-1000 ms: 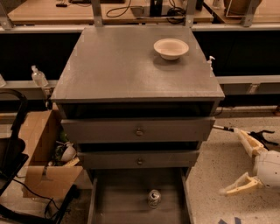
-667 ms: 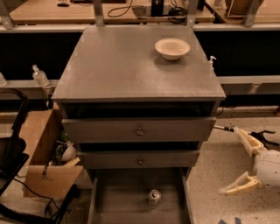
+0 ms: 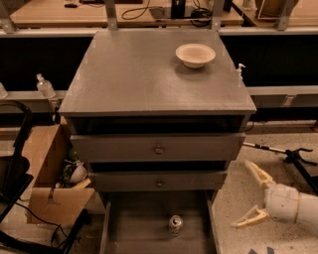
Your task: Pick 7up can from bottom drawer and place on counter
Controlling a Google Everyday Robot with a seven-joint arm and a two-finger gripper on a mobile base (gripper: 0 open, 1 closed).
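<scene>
The 7up can (image 3: pixel 175 224) stands upright on the floor of the open bottom drawer (image 3: pixel 129 223), near its middle, lid shining. The counter (image 3: pixel 144 74) is the broad grey slab on top of the cabinet. My gripper (image 3: pixel 251 194) is at the lower right, outside the drawer and to the right of the can, well apart from it. Its two cream fingers (image 3: pixel 259 173) are spread wide and hold nothing.
A cream bowl (image 3: pixel 195 54) sits on the counter's back right. Two shut drawer fronts with knobs (image 3: pixel 159 149) lie above the open drawer. A cardboard box (image 3: pixel 52 188) of clutter and black cables stand at the left. A wooden desk (image 3: pixel 74 12) runs behind.
The view has shifted slightly; the cabinet sits a little further right in view. The gripper has moved down and the can holds the same place.
</scene>
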